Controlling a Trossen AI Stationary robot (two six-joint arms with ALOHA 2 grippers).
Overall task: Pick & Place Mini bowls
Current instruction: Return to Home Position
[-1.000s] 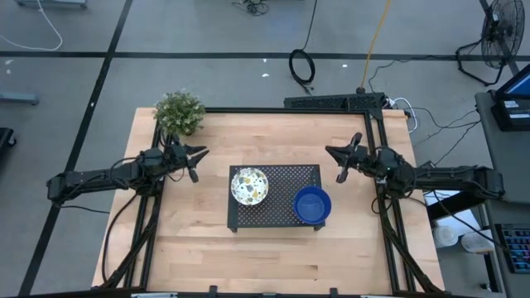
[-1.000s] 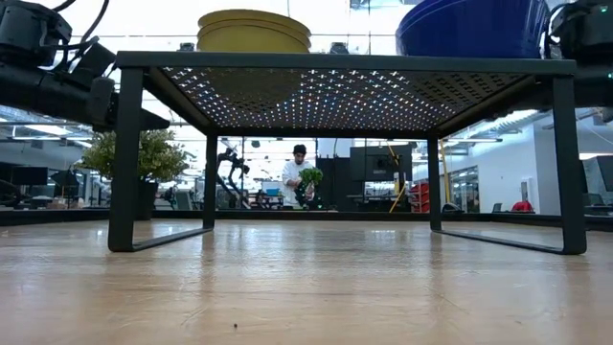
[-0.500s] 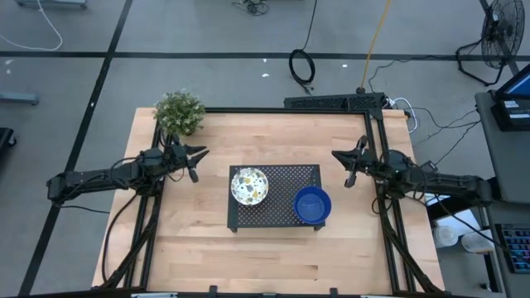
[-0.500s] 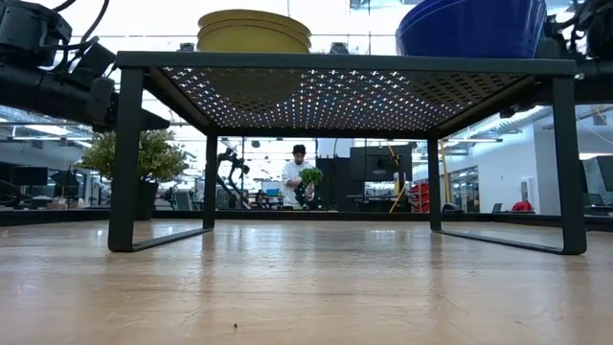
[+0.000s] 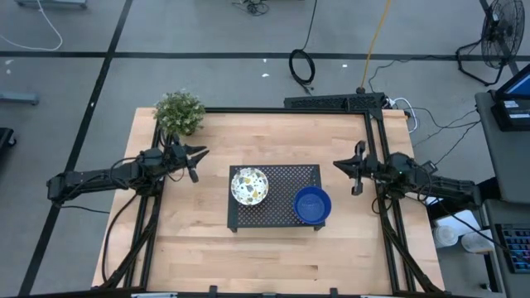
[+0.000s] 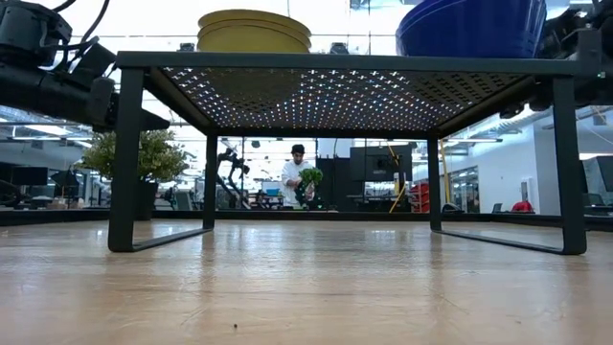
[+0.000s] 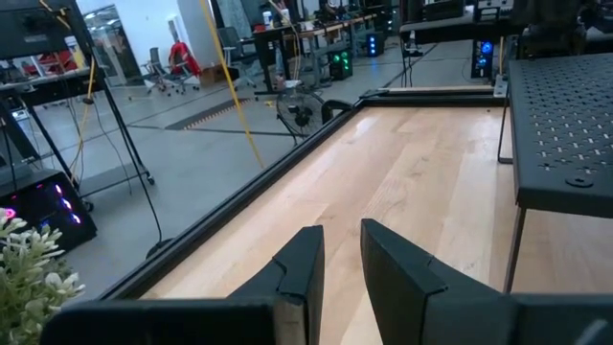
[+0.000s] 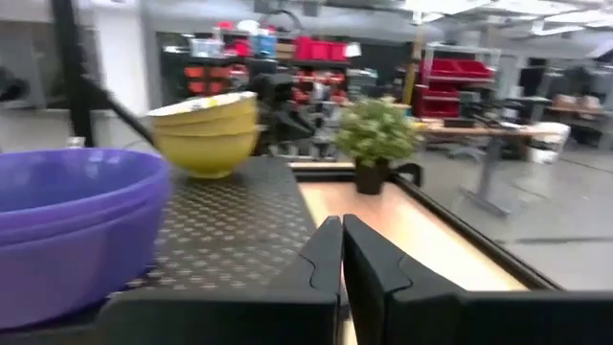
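Black and idle, my left claw (image 5: 197,157) hangs over the left edge of the surface (image 5: 273,257), near the small green plant (image 5: 179,112) at the far left corner and well apart from the shelf. Its fingers stand a narrow gap apart and hold nothing. To its right, the black perforated shelf (image 5: 286,175) sits mid-surface. On its left part rests the stack of white speckled bowls (image 5: 249,185), yellow on the outside as the low view shows. On its near right corner rests the stack of blue bowls (image 5: 311,204). How many lie in each stack I cannot count for sure. No bowl shows on the wood around the shelf, so I judge the placing done. Farther right, my right claw (image 5: 353,168) hangs over the right edge of the surface, apart from the shelf, its fingers pressed together on nothing. What is left, as I judge it, is only bringing both arms to rest.
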